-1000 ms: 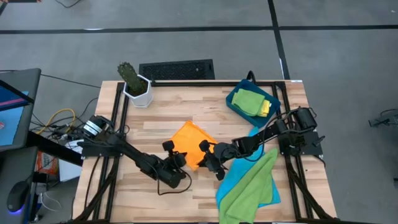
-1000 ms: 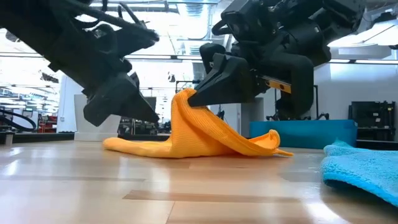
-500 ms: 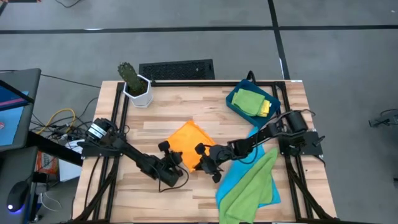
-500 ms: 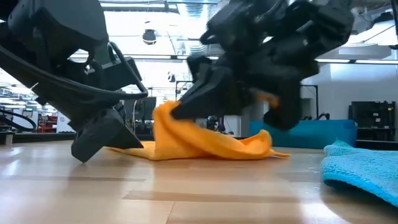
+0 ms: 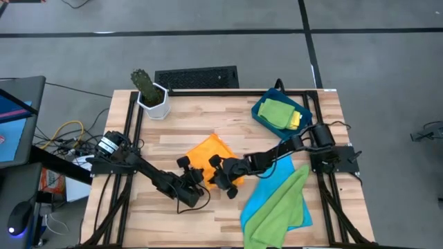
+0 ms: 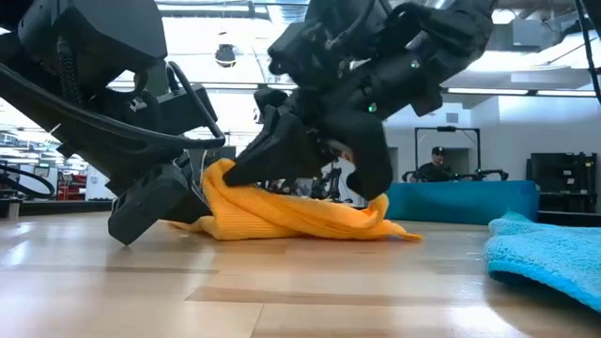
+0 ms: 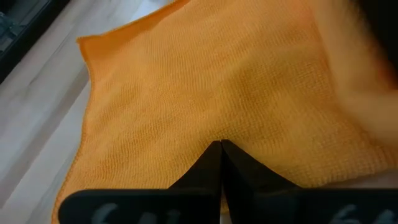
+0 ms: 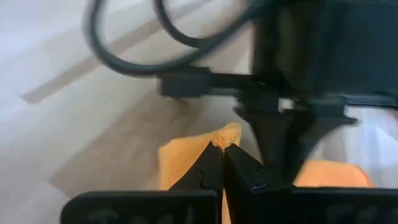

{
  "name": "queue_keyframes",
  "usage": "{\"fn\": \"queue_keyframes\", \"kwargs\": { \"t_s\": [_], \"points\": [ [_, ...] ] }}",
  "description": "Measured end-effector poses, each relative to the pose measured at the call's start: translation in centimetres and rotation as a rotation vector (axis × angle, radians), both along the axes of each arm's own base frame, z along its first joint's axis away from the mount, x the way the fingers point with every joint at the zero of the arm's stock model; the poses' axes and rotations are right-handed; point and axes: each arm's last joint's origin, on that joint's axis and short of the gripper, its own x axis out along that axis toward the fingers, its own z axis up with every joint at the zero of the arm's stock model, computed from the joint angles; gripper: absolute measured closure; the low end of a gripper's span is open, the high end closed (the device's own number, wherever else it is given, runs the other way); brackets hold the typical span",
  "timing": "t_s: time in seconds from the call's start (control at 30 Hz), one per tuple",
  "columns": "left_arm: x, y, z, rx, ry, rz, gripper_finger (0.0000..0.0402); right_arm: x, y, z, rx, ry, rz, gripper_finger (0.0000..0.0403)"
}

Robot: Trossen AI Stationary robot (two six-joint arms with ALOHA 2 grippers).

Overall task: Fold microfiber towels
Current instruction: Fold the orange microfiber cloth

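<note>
An orange towel lies crumpled near the table's middle, partly folded over on itself. My left gripper stands shut with its tip on the towel's near left part. My right gripper is shut on a corner of the same towel and hovers just to the right of the left one, low over the cloth. A blue towel and a lime green towel lie on the table at the near right. Another green towel and a yellow one lie in the tray. My left gripper presses its shut fingertips down on the orange towel's upper surface, a little in from its near edge. The fingers slant down from the table's near left. The cloth under them lies flat on the wood. My right gripper pinches one corner of the orange towel at the very tips of its two fingers, slanting down from the table's right. The corner is lifted a little, and the cloth behind it droops in a slack fold onto the rest of the towel.
A dark-blue tray stands at the far right. A potted cactus stands at the far left corner. Bare wood shows at the near left. A person sits in the room beyond the table.
My right gripper has gone toward the table's left and down with the towel's corner, drawing the raised fold over and lower. My left gripper has sunk onto the towel's near left part and then kept still.
</note>
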Motion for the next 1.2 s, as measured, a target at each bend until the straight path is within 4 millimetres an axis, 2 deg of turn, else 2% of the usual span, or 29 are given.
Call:
{"fn": "queue_keyframes", "kwargs": {
  "t_s": [0.23,0.37,0.43,0.5,0.6,0.73,0.83,0.9,1.2],
  "points": [
    [0.1,-0.1,0.1,0.003,0.004,-0.004,0.0401,0.3,-0.9,-2.0,0.058,0.05,0.017,0.0374],
    [0.5,-0.3,0.7,0.031,0.034,-0.038,0.0401,0.3,-0.9,-2.1,0.058,0.058,0.018,0.0377],
    [0.4,-0.3,1.3,0.056,0.074,-0.048,0.0401,0.2,-1.0,-2.2,0.058,0.067,0.015,0.0379],
    [0.5,-0.5,2.8,0.067,0.075,-0.044,0.0401,0.3,-1.2,-2.2,0.066,0.072,0.005,0.0378],
    [0.4,-1.1,5.2,0.059,0.034,-0.025,0.0401,0.3,-1.5,-2.2,0.079,0.077,-0.011,0.0371],
    [0.0,-3.3,6.5,-0.035,-0.107,-0.065,0.0401,0.4,-1.9,-2.2,0.091,0.08,-0.027,0.0369],
    [-0.3,-5.3,5.9,-0.072,-0.167,-0.172,0.0401,0.4,-2.2,-2.2,0.098,0.078,-0.038,0.0369],
    [-0.6,-6.0,5.2,-0.06,-0.17,-0.195,0.0401,0.4,-2.2,-2.2,0.099,0.081,-0.035,0.0367],
    [0.3,-6.0,2.8,-0.058,-0.165,-0.171,0.0401,0.4,-2.1,-2.2,0.11,0.085,-0.018,0.0348]
  ]
}}
